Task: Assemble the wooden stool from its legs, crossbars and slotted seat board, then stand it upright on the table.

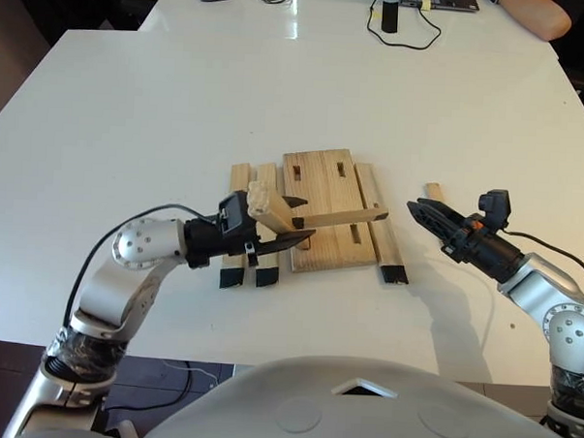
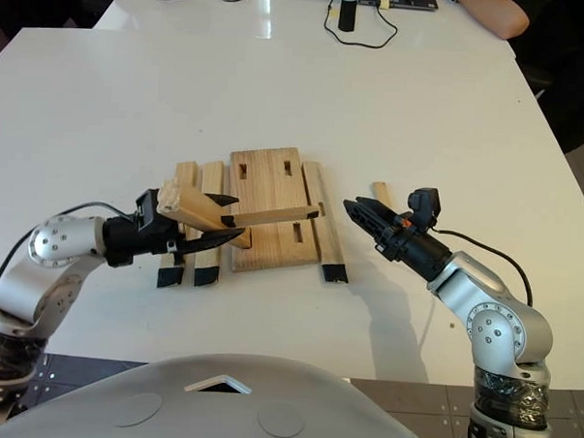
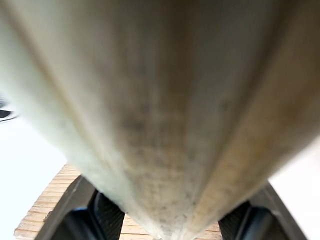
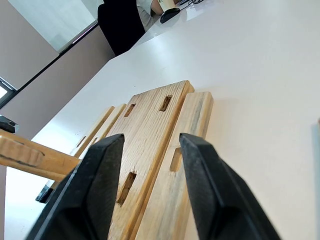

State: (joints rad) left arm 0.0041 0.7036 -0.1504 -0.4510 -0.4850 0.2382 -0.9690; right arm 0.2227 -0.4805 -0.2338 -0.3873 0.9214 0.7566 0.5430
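Left arm: elbow bent, forearm directed inward toward the right. Left gripper (image 1: 301, 220) is clamped on a wooden bar (image 1: 350, 219), held clear of the tabletop (image 1: 131, 125). Right arm: elbow bent, forearm angled forward and inward. Right gripper (image 4: 152, 142) has its fingers spread apart, holding nothing.

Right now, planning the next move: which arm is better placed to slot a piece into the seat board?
Left: the left gripper holds a wooden bar over the seat board; the right gripper is open and empty.
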